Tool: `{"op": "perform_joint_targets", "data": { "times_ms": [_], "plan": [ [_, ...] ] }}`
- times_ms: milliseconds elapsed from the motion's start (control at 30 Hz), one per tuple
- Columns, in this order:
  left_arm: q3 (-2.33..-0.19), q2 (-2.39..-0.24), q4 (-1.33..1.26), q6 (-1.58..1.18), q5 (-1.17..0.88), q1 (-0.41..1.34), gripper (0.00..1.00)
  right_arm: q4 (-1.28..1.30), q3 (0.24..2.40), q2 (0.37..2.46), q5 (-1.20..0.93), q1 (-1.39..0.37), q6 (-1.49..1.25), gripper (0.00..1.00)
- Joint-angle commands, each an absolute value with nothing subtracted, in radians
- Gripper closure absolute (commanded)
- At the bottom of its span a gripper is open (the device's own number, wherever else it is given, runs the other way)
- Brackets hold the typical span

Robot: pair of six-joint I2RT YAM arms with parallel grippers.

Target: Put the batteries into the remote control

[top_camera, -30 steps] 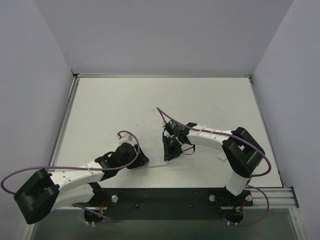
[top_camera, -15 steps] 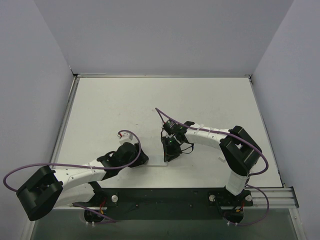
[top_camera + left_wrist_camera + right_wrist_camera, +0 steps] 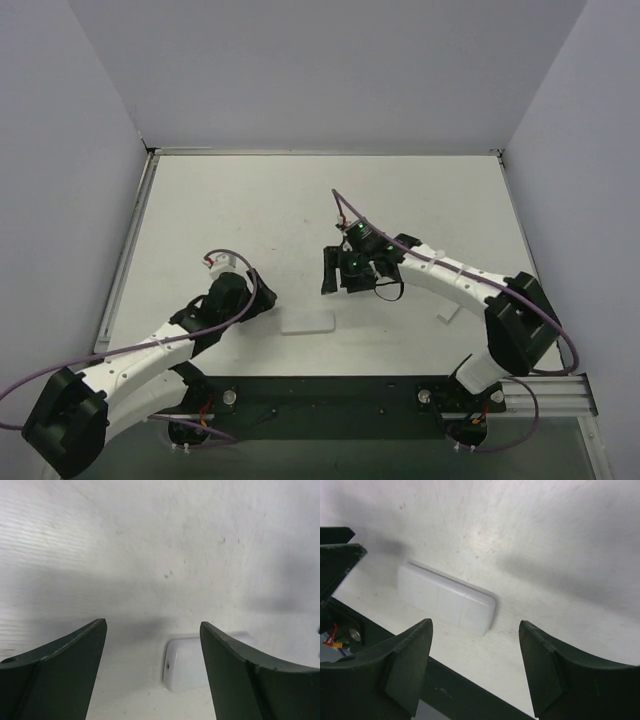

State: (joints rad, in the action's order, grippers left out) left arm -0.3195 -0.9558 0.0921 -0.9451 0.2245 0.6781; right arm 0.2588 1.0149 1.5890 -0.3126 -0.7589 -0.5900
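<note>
The remote control (image 3: 307, 322) lies flat near the table's front edge, its plain white back up, and nothing is holding it. My left gripper (image 3: 265, 302) hovers just left of it, open; in the left wrist view the remote control's rounded end (image 3: 187, 666) shows between the open fingers of the left gripper (image 3: 152, 625), apart from both. My right gripper (image 3: 338, 278) stands open above and behind the remote control (image 3: 445, 600); in its wrist view the right gripper (image 3: 475, 624) holds nothing. The batteries are out of view.
A small white piece (image 3: 447, 315) lies on the table beside the right arm. The black base rail (image 3: 445, 690) runs along the near edge, close to the remote. White walls enclose the table on three sides.
Both grippers have opened and pulled away from the remote. The left drew back to the left, the right moved toward the far side. The remote now rests alone on the table.
</note>
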Motion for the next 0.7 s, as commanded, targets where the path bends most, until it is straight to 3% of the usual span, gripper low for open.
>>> {"op": "perform_joint_targets", "data": {
  "times_ms": [0, 67, 333, 500, 667],
  "plan": [
    [-0.440, -0.829, 0.245, -0.827, 0.293, 0.565, 0.11, 0.336, 1.052, 1.407, -0.105, -0.672, -0.517, 0.31],
    [-0.506, -0.749, 0.306, -0.801, 0.336, 0.540, 0.03, 0.385, 1.042, 1.308, 0.047, -0.647, -0.512, 0.22],
    [-0.758, -0.424, 0.577, -0.652, 0.629, 0.528, 0.03, 0.502, 1.005, 0.858, 0.589, -0.589, -0.457, 0.00],
    [-0.850, -0.200, 0.542, -0.505, 0.715, 0.528, 0.03, 0.471, 0.997, 0.597, 0.780, -0.584, -0.370, 0.00],
    [-0.871, -0.045, 0.486, -0.387, 0.742, 0.528, 0.03, 0.405, 0.960, 0.451, 0.821, -0.586, -0.253, 0.00]
  ]
}}
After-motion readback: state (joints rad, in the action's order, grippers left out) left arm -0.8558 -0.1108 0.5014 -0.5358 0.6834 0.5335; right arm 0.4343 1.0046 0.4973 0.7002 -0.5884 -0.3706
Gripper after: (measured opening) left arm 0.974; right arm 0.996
